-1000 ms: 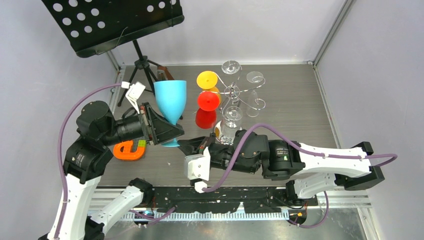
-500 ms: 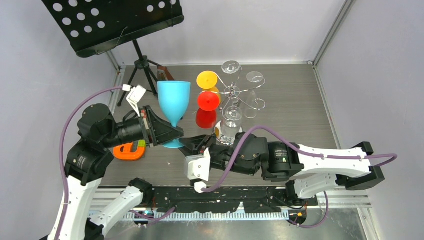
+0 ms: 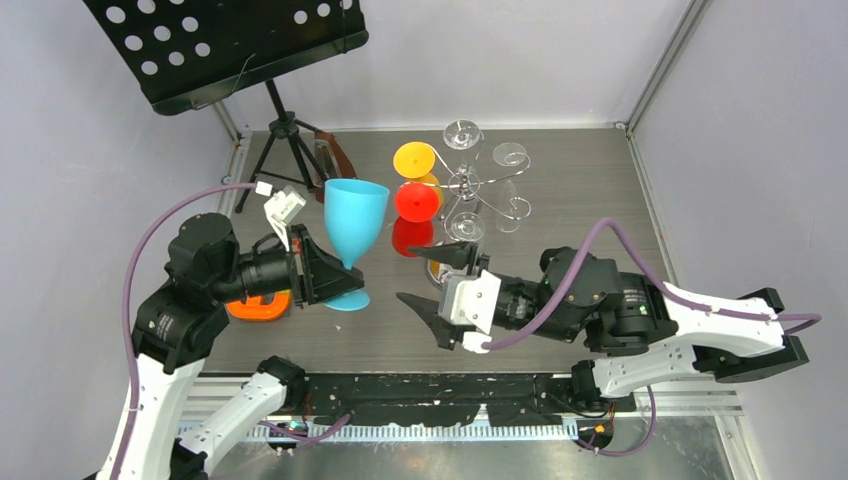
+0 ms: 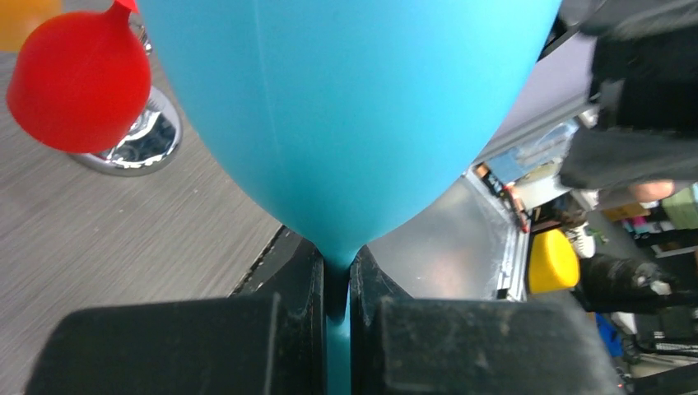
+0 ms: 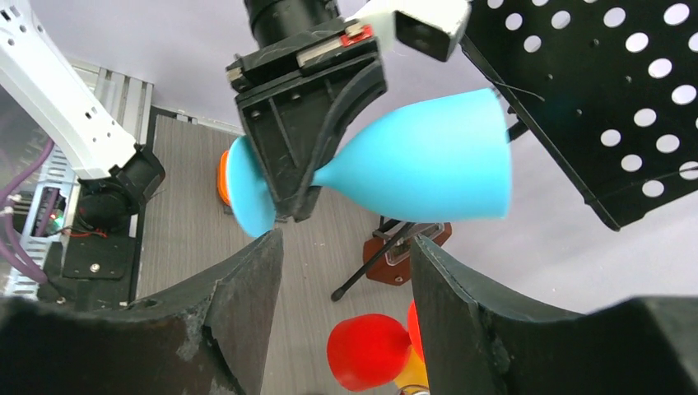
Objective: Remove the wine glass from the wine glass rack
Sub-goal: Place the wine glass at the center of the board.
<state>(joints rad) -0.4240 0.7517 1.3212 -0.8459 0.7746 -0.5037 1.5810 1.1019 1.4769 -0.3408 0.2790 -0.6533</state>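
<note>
One blue glass, centre-left, is off the rack, pinched by the left hand. The right hand has opened, empty.

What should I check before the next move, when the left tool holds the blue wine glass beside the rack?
1. The left tool is closed on the stem of the blue wine glass: ok.
2. The blue wine glass is apart from the wine glass rack: ok.
3. The right tool is open and holds nothing: ok.
4. The right tool does not touch the blue wine glass: ok.
5. The foot of the blue wine glass rests on the table: no.
6. The red glass hangs on the wine glass rack, untouched by either tool: ok.
</note>
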